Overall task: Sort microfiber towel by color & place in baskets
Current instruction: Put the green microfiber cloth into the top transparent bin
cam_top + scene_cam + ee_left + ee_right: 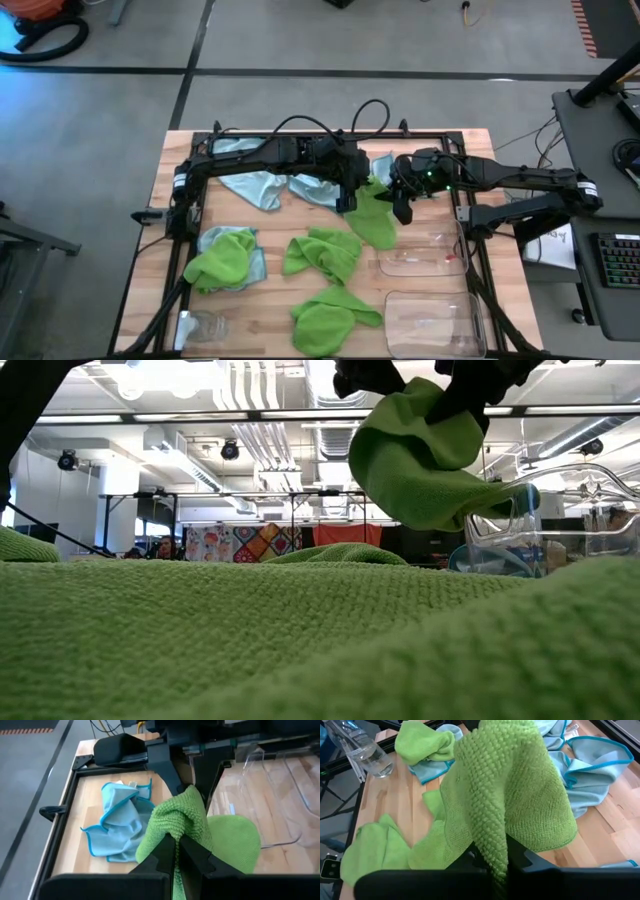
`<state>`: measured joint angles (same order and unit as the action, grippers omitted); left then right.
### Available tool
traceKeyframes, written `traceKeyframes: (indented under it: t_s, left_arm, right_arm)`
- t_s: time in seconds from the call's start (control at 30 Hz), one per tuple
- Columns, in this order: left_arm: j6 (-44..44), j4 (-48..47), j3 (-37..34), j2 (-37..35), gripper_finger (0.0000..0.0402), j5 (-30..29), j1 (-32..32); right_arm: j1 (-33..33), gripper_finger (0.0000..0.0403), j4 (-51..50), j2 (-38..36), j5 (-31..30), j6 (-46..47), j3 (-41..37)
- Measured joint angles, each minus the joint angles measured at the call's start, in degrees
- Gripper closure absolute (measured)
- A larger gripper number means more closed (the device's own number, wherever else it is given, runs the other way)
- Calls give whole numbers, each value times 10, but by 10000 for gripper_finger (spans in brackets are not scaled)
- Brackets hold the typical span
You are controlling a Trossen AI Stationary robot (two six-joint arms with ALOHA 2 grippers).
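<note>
Green cloth hangs between my two grippers. My left gripper (pixel 176 851) pinches one top edge of the green towel (pixel 372 215), and my right gripper (pixel 497 857) pinches another part of it. Both sets of fingers are pressed together on the cloth. The towel is up off the table, near the middle of the far half, and it droops down long and loose.

The two baskets sit by the right edge of the table. The nearer basket (pixel 425 254) lies just past the hanging towel, toward the front right. My right arm is closer to it. I think that arm should carry the towel over, so my left gripper must let go first.

Both baskets look empty. The other basket (pixel 437 322) is at the front right corner.

Blue towels (pixel 262 186) lie by the far edge. More green towels (pixel 322 252) lie in the middle and toward the front. One green towel (pixel 228 258) sits on a blue one.
</note>
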<state>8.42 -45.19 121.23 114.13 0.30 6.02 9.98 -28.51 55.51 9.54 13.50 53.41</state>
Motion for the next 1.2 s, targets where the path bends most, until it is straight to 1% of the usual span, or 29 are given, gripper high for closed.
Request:
traceKeyframes:
  t_s: [0.13,0.3,0.47,0.6,0.73,0.97,1.07,1.2]
  left_arm:
    - [-5,-4,0,0,384,11,0]
    - [-2,-17,1,-6,342,19,0]
    - [-1,-79,29,-6,294,19,0]
    - [-13,-154,72,-6,269,17,0]
    - [-20,-205,101,-7,266,17,0]
    - [-30,-226,115,-6,273,17,0]
    - [-30,-237,115,-6,274,16,0]
    - [-35,-258,115,-6,274,11,0]
  right_arm:
    - [0,394,0,0,0,0,0]
    - [0,394,-4,0,0,0,0]
    - [0,394,-23,0,-1,15,0]
    - [-1,394,-62,-4,-2,49,14]
    - [-8,394,-102,-14,-1,69,43]
    - [-30,394,-113,-35,-2,90,125]
    - [-41,394,-156,-35,-7,100,164]
    - [-54,394,-216,-33,-7,142,203]
